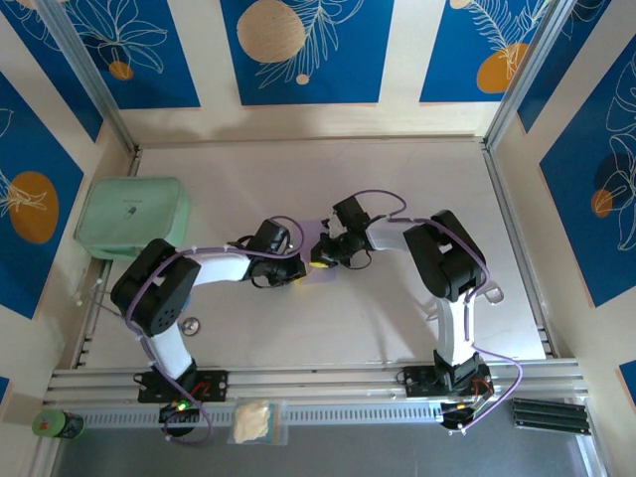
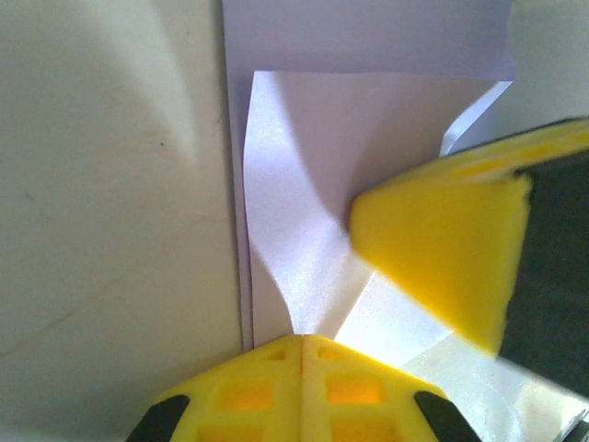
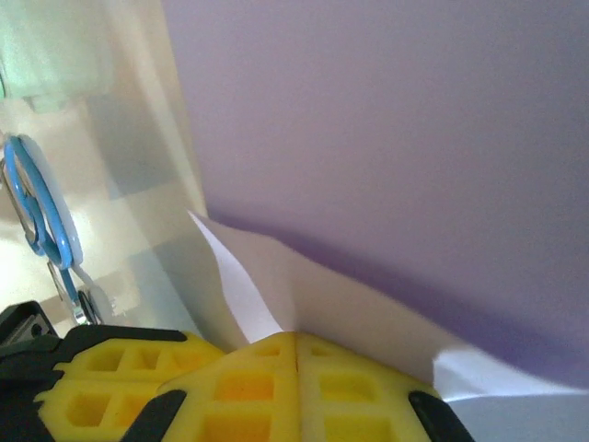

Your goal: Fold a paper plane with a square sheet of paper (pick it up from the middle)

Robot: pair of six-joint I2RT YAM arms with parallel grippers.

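Yellow fingers (image 2: 267, 396) of the left gripper (image 2: 301, 343) are shown pressed together, pinching a raised crease of the lilac sheet (image 2: 304, 166). Just beside them a second yellow pad (image 2: 433, 258), probably the other arm's, is seen against the paper. The right gripper (image 3: 295, 337) is likewise closed on a lifted fold of the sheet. From above, both grippers are seen tip to tip near the middle of the table (image 1: 397, 179), the sheet between them partly hidden. A mint-green box (image 1: 132, 216) is placed well apart, at the left edge.
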